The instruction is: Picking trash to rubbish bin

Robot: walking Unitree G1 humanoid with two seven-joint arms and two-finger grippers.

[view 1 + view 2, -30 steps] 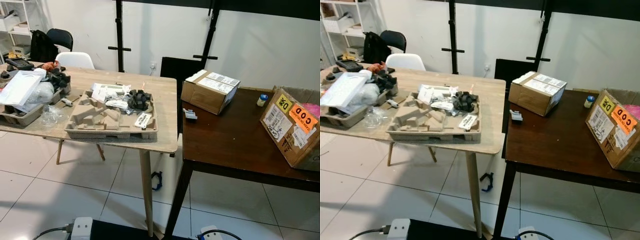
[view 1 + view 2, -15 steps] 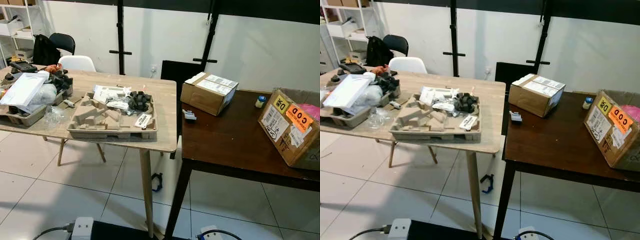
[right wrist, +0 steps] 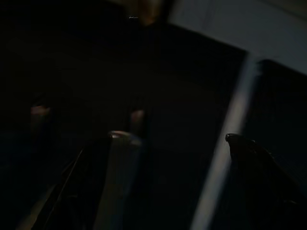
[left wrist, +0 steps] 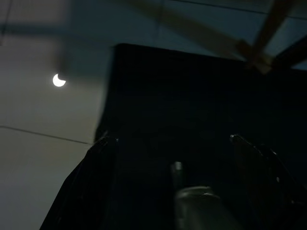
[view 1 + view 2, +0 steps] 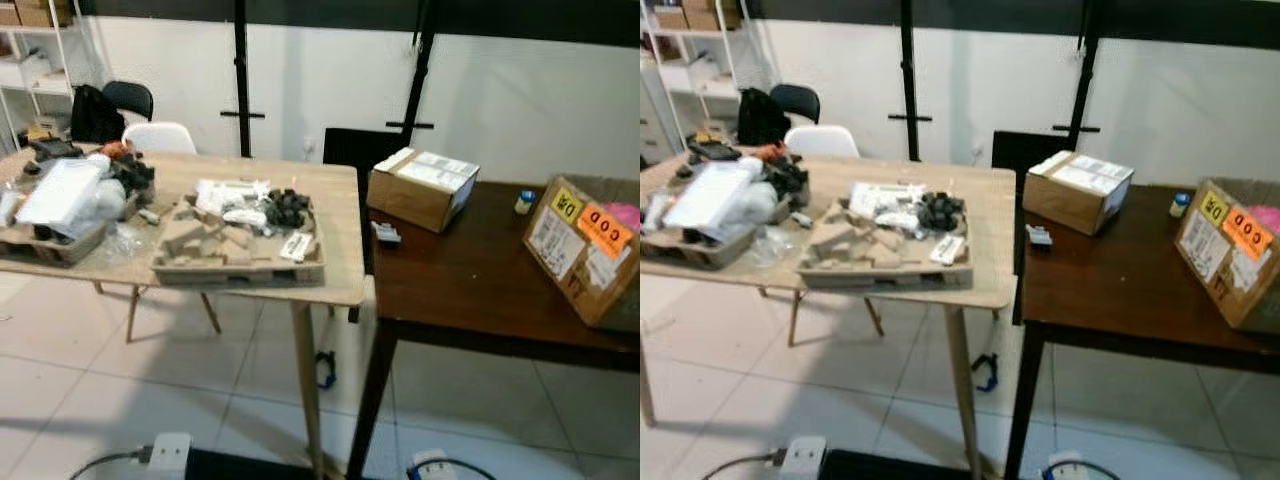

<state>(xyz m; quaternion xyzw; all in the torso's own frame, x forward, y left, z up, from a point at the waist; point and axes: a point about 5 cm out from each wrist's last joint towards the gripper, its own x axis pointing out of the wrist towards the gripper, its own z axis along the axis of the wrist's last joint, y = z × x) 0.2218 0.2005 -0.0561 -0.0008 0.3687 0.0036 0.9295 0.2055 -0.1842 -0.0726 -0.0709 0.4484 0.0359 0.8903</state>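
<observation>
Trash lies on the light wooden table (image 5: 335, 215): a moulded cardboard tray (image 5: 238, 250) holding white wrappers (image 5: 230, 192) and a black crumpled lump (image 5: 285, 207). A second pulp tray (image 5: 45, 240) at the table's left end carries white plastic bags (image 5: 70, 190) and dark items. Both arms hang low over the floor. In the dark left wrist view, my left gripper (image 4: 170, 139) has its two fingers apart with nothing between them. My right gripper (image 3: 165, 139) likewise stands open in its dark wrist view.
A dark brown table (image 5: 470, 280) adjoins on the right, bearing a taped carton (image 5: 420, 187), a labelled open box (image 5: 590, 245), a small bottle (image 5: 525, 201) and a small grey item (image 5: 385, 233). Chairs (image 5: 158, 137) and shelving (image 5: 45, 80) stand behind. A power strip (image 5: 165, 455) lies on the tiles.
The whole picture has shifted right and is slightly blurred, so the camera has moved. The things on both tables stay where they were.
</observation>
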